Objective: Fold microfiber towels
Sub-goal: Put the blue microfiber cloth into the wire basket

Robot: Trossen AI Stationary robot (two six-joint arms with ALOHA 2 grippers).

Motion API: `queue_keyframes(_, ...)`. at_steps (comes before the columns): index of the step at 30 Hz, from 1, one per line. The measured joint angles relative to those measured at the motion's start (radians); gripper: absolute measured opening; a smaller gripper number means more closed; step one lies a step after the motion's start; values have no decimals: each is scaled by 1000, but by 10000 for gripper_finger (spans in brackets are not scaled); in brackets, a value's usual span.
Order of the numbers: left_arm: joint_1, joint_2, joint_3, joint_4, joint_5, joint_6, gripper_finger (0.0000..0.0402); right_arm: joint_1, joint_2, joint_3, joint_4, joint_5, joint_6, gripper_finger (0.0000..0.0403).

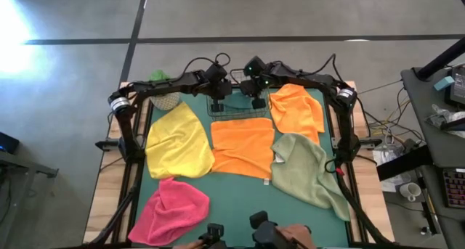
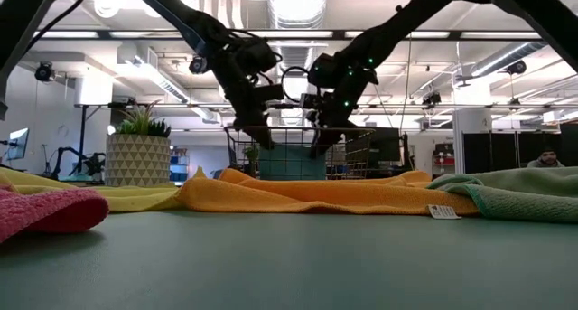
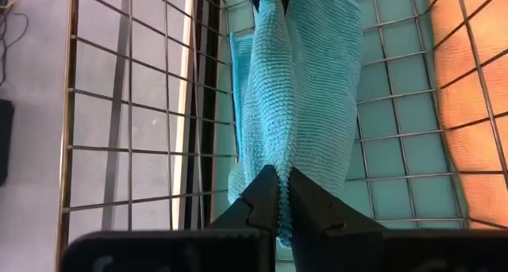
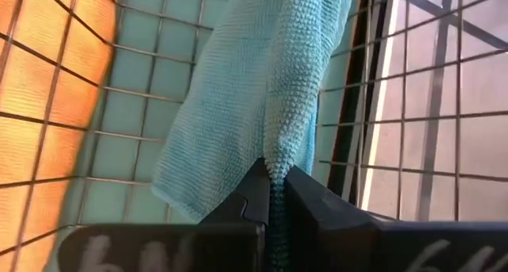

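A teal towel [image 3: 298,90] is strung between my two grippers over the wire mesh basket [image 1: 236,109] at the table's far middle. My left gripper [image 1: 217,98] and my right gripper [image 1: 257,98] are both shut on it, slanting down into the basket. In the low view the teal towel [image 2: 293,161] hangs inside the basket. Spread flat on the green mat are a yellow towel [image 1: 174,140], an orange towel [image 1: 243,147], a second orange towel [image 1: 296,107], a sage green towel [image 1: 305,169] and a pink towel [image 1: 171,205]. My left gripper pinches one end of the teal towel [image 3: 279,162] between its two fingers, slanting down from the table's left. The cloth is bunched into folds there and runs across to the other gripper. My right gripper pinches the opposite end of the teal towel [image 4: 278,157] between its two fingers, slanting down from the table's right. Several gathered layers sit in the pinch, and the rest hangs beyond into the basket.
A potted plant [image 1: 164,96] stands at the far left corner beside the basket. The basket's wire walls [image 3: 143,145] close in around both grippers. Bare green mat [image 1: 240,198] lies toward the near edge between the pink and sage towels.
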Motion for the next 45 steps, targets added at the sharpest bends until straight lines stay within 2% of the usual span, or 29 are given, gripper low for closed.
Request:
queue_keyframes(7,-1,-44,17,-29,6,-80,0,0,-48,54,-70,-1,71,9)
queue_keyframes(13,-21,-100,32,-117,91,-177,0,9,-86,79,-174,-19,111,9)
queue_keyframes(17,-49,-130,31,-139,111,-260,0,24,-114,79,-213,-24,164,9)
queue_keyframes(27,-110,-138,16,-182,105,-343,0,72,-120,76,-249,-24,271,9)
queue_keyframes(33,-113,-137,4,-178,36,-353,0,80,-109,76,-243,-4,298,9)
queue_keyframes(45,-121,-93,3,-184,43,-433,0,92,-80,76,-277,-1,348,9)
